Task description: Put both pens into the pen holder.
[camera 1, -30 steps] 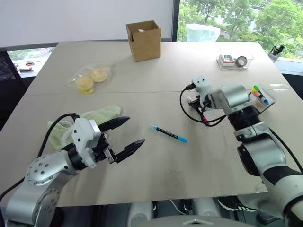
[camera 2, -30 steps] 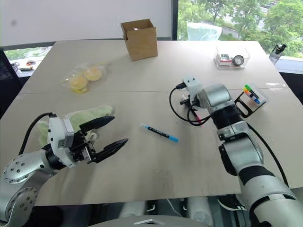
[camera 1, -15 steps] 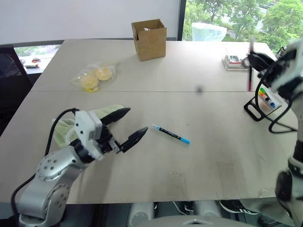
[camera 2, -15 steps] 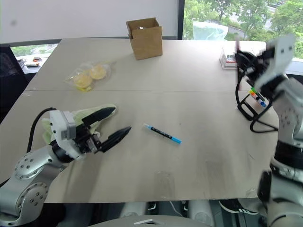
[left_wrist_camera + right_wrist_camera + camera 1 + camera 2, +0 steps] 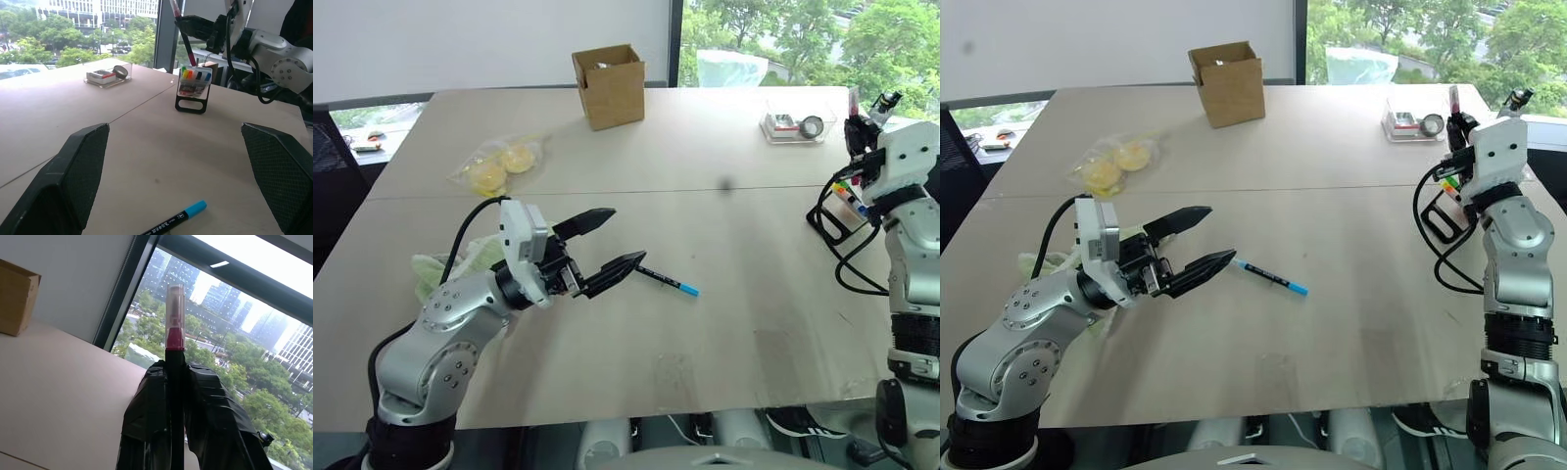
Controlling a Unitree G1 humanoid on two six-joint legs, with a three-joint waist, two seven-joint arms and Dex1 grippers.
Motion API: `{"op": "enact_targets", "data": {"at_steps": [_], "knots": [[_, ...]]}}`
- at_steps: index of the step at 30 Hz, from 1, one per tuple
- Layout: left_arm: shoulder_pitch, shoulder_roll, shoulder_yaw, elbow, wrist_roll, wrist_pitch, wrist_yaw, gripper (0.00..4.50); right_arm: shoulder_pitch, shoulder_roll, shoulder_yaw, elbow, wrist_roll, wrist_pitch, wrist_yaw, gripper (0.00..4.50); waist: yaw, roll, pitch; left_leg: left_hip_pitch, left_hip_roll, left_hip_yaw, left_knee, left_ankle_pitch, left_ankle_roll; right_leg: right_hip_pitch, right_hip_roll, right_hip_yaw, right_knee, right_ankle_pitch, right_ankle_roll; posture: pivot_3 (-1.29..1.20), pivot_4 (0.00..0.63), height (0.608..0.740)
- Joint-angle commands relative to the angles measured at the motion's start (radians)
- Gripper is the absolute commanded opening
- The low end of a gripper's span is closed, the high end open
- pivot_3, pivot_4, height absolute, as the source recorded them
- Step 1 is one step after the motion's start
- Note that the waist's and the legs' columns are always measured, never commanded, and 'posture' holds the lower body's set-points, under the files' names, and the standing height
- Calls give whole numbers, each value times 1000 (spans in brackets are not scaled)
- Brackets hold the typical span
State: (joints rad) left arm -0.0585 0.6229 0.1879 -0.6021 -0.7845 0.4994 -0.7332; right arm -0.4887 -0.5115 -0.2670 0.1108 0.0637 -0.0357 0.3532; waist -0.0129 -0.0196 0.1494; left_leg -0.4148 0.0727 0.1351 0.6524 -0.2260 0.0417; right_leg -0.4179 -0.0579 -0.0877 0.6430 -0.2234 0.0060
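The light blue pen [image 5: 668, 280] lies flat near the table's middle. My left gripper [image 5: 626, 235] is open, its lower fingertip just short of the pen's dark end, touching nothing. At the right edge my right gripper [image 5: 1456, 125] is shut on the black and magenta pen [image 5: 175, 313], held upright. In the left wrist view that pen [image 5: 188, 46] hangs with its lower end just above the pen holder [image 5: 194, 88], a clear box of coloured markers on a black loop frame.
A brown cardboard box [image 5: 609, 85] stands at the back. A clear tray [image 5: 798, 124] with a round metal object sits back right. A bag of yellow items [image 5: 499, 166] and a green cloth [image 5: 460, 259] lie left. A black cable loops by the holder.
My right gripper lifted the magenta pen off the table's middle and carried it right, over the holder. My left gripper moved toward the blue pen, still open.
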Motion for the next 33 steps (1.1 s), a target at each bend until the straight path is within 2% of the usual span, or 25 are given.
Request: {"op": "enact_targets", "data": {"at_steps": [1,7,8,9,12,15,16,18,20,24,28,33], "knots": [[14,0,7,-39,6,-13,14,4500,-4,-29,9,88,-57,-146,-38,85,0,0,0,0,0,0,0,0,0,0,0,0,0,0,0,0,150,740],[40,1,12,-63,11,-15,33,4500,-5,-70,33,247,-97,-294,-38,85,-1,0,0,1,0,0,0,0,0,0,0,1,0,-1,2,0,150,740],[41,2,12,-64,12,-16,34,4500,-4,-75,33,260,-94,-302,-33,981,-1,0,0,1,0,0,0,0,0,0,0,0,0,-1,2,0,150,740],[42,3,13,-64,12,-17,34,4500,-1,-78,31,265,-88,-309,-30,1212,-1,0,0,1,0,0,0,0,0,0,0,0,0,-1,2,0,150,740],[50,7,23,-61,14,-21,34,4500,23,-94,12,219,-74,-299,-36,2830,-1,0,0,1,0,0,0,0,0,0,0,1,0,-1,2,0,150,740],[57,8,29,-54,15,-24,34,4500,55,-98,-6,123,-59,-246,-48,4206,0,0,0,1,0,0,0,0,0,0,-1,1,0,-1,2,0,150,740],[60,8,29,-50,16,-26,31,4500,63,-96,-10,86,-60,-219,-57,4441,0,0,0,1,0,0,0,0,0,0,-1,1,0,-1,2,0,150,740],[69,12,33,-39,24,-31,25,4500,66,-76,-10,-16,-40,-117,-69,4441,-1,0,0,1,0,0,-1,0,0,0,-1,1,0,-1,2,0,150,740],[90,21,49,-24,33,-37,13,4500,62,-64,40,-164,27,60,-13,4441,-4,0,0,1,1,0,-1,0,0,0,-1,1,0,-1,2,0,150,740],[169,59,101,1,46,-51,-45,4500,33,-108,209,-463,236,533,160,4441,-8,0,0,2,2,0,-2,0,0,-1,-2,2,1,-1,2,0,150,740],[267,118,142,17,72,-85,-150,4500,-56,-59,367,-571,415,891,228,4441,-2,0,0,0,2,-2,-2,-3,4,-2,-5,-2,1,-3,-3,0,150,740],[322,149,180,18,82,-83,-183,4500,-195,-76,575,-555,409,1101,286,4441,10,1,0,-4,-2,-3,-2,-4,3,-4,-12,-7,-1,-2,-5,0,150,740]]}}
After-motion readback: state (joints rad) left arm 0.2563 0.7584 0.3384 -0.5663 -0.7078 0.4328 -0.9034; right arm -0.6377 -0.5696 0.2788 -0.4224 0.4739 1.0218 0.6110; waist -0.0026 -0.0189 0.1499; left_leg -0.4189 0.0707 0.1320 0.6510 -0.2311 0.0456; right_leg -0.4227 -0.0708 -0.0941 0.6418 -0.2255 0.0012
